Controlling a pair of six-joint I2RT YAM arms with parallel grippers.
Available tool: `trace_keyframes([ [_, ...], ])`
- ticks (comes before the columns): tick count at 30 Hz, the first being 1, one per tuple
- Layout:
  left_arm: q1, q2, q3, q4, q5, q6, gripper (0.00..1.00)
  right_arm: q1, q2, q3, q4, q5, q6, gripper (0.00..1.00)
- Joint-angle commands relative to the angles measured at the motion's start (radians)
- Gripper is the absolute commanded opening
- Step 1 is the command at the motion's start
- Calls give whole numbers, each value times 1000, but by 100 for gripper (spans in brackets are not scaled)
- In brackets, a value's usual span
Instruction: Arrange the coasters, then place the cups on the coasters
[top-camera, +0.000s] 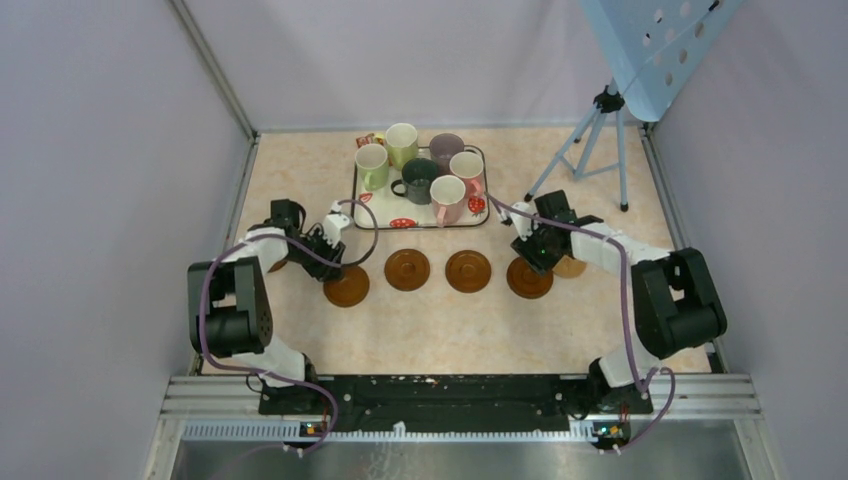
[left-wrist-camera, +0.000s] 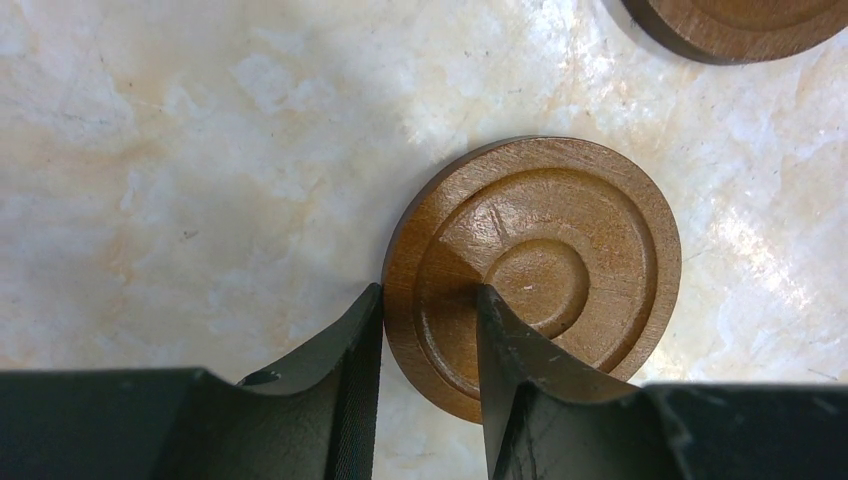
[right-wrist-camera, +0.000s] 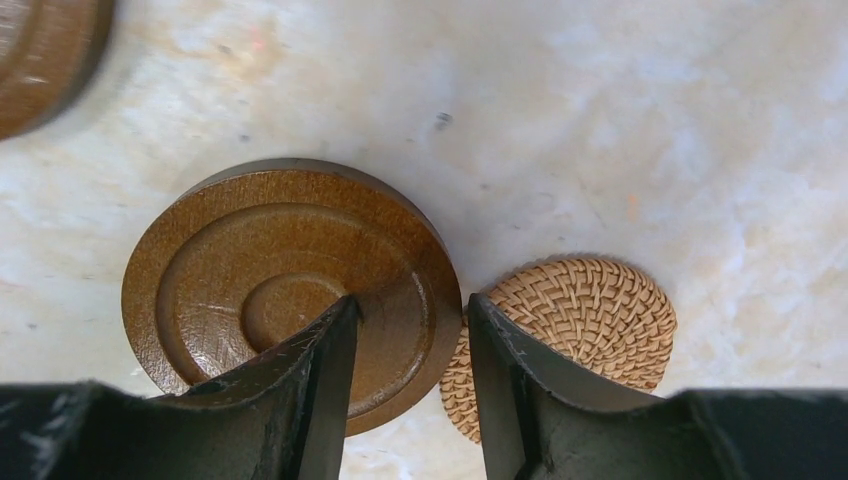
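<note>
Four brown wooden coasters lie in a row in front of the tray. My left gripper (top-camera: 330, 262) is shut on the rim of the leftmost coaster (top-camera: 346, 287); one finger is outside the edge and the other in its groove (left-wrist-camera: 430, 290). My right gripper (top-camera: 535, 258) is closing on the rim of the rightmost brown coaster (top-camera: 529, 278) the same way (right-wrist-camera: 413, 300). A tan woven coaster (right-wrist-camera: 590, 310) lies just right of it. Several cups stand on the tray, among them a green cup (top-camera: 372, 165), a dark cup (top-camera: 420, 178) and a pink cup (top-camera: 448, 197).
The white strawberry-print tray (top-camera: 420, 215) sits at the back centre. Two more coasters (top-camera: 407, 269) (top-camera: 468, 270) lie between the grippers. A tripod (top-camera: 600, 140) stands at the back right. Walls close in the table on the left, back and right.
</note>
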Motion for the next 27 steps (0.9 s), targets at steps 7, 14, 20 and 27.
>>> trace_keyframes([
  [7, -84, 68, 16, 141, -46, -92, 39, -74, 35, -8, -42, 40, -17, 44],
  [14, -81, 105, 62, 158, -114, -112, 38, -44, 84, 39, -20, 20, 11, 43],
  [20, -50, 104, 71, 119, -124, -68, 37, -8, 108, 56, -5, 10, 37, 43],
  [27, -19, 77, 50, 97, -140, -28, 37, 19, 130, 69, 15, 6, 60, 42],
])
